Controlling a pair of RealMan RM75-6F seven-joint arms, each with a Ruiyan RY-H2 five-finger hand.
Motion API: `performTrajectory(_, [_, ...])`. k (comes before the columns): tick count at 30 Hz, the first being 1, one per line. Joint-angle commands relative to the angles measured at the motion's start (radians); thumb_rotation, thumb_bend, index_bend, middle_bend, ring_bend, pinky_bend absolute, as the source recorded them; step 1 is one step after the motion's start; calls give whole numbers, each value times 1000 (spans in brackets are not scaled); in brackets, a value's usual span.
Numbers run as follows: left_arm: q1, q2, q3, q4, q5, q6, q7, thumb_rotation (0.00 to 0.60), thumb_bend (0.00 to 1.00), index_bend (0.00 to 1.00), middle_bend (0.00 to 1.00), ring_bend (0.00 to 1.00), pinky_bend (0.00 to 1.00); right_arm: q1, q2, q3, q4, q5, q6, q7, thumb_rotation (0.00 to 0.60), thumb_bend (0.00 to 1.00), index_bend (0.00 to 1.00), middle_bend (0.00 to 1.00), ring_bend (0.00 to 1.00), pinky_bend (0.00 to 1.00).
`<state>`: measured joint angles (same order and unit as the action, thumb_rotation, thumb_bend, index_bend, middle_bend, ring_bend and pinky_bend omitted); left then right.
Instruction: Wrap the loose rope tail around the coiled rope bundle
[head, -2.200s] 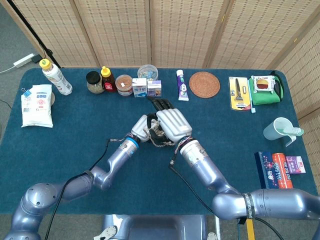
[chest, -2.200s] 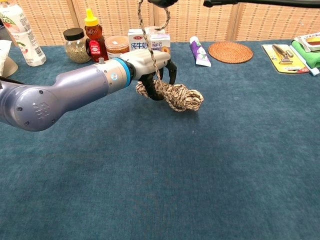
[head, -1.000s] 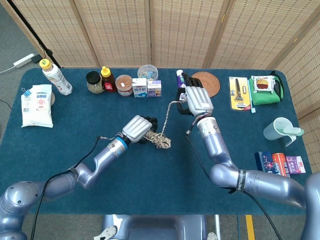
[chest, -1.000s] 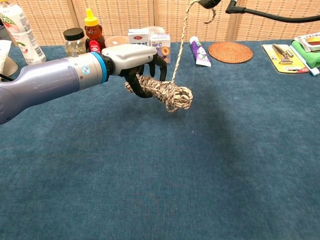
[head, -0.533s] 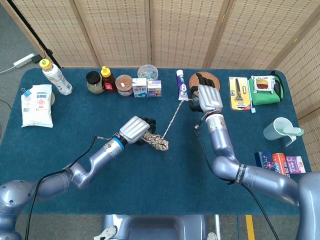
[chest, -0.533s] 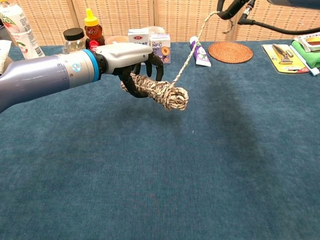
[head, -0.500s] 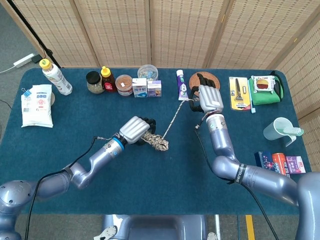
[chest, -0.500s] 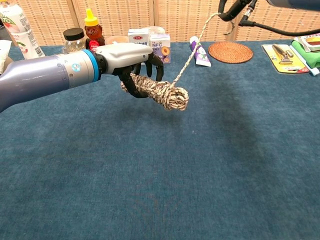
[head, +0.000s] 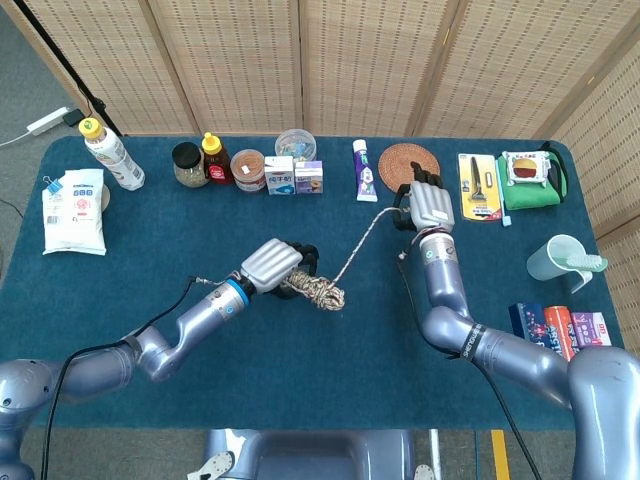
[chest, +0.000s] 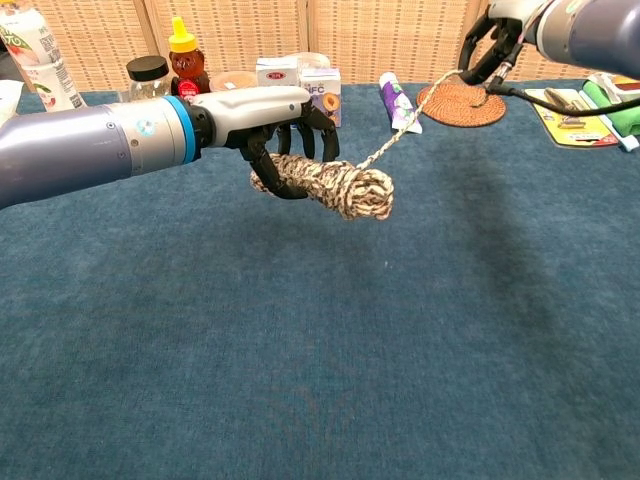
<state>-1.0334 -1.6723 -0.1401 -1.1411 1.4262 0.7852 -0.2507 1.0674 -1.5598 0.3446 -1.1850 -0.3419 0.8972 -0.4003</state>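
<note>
My left hand (head: 277, 264) (chest: 265, 122) grips the coiled rope bundle (chest: 335, 187) (head: 320, 291) by its left end and holds it above the blue tablecloth. The bundle is brown and cream, lying roughly level. The loose rope tail (head: 358, 246) (chest: 408, 112) runs taut from the bundle's right end up to my right hand (head: 427, 206) (chest: 495, 45), which holds the tail's far end. My right hand hangs over the table near the round woven coaster (head: 408, 167) (chest: 463, 104).
Along the back edge stand a honey bottle (head: 212, 159), jars (head: 187, 165), small cartons (head: 294, 177) and a toothpaste tube (head: 364, 170). A wipes pack (head: 74, 209) lies far left. A mint cup (head: 560, 262) and boxes (head: 560, 336) sit at the right.
My right hand has swung out to the right and lowered, drawing the tail from vertical to a slanted taut line. My left hand has kept hold of the bundle and shifted slightly.
</note>
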Motion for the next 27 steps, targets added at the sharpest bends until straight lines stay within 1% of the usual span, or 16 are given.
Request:
performTrajectory(1, [-1,18,-20,-35,-11,-6,-49,600,288,511,297,338,456,-8,-17,-8,19,5,-10,-11,600,535,620,0,0,0])
performTrajectory(6, [-12,37,-58,-86,-46,-27,-89,600,288,511,297,337,456,-28,-32,-22,20,-14,-16,-13,600,535,620,0,0,0])
performTrajectory(10, [-17,44,-86,-116,-85,-28,-54,600,288,511,297,340,456,-50,-31,-28,-3,-40,-11,-2,600,535,620,0,0,0])
performTrajectory(15, [-14,37,-123,-144,-166,3,69,600,288,512,298,341,456,-78,-14,-41,-57,-81,8,3,600,535,620,0,0,0])
performTrajectory(19, [-14,39,-146,-179,-232,22,163,600,288,512,299,342,456,-104,13,-51,-125,-121,34,10,600,534,620,0,0,0])
performTrajectory(22, [-10,47,-168,-226,-301,46,241,600,288,512,298,342,456,-132,39,-67,-192,-154,56,14,600,535,620,0,0,0])
performTrajectory(27, [-5,69,-188,-309,-394,86,354,600,288,512,299,341,456,-168,67,-89,-274,-195,80,18,600,534,620,0,0,0])
